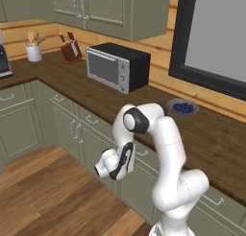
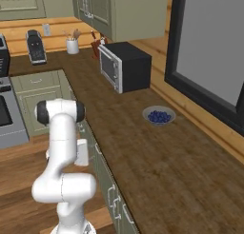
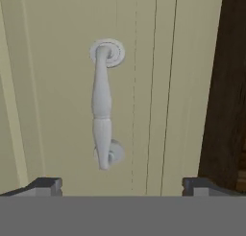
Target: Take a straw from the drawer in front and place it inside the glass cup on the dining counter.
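From the left we see the crock point(image 1: 33, 52), knife block point(image 1: 71, 51), microwave point(image 1: 116, 66) and berry bowl point(image 1: 183, 107) on the worktop point(image 1: 211, 139), while our pincer point(image 3: 122, 184), wide open and empty, faces the closed drawer point(image 3: 57, 100) and its handle point(image 3: 102, 105)

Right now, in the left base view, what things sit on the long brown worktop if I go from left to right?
Utensil holder → knife block → microwave → bowl of blueberries.
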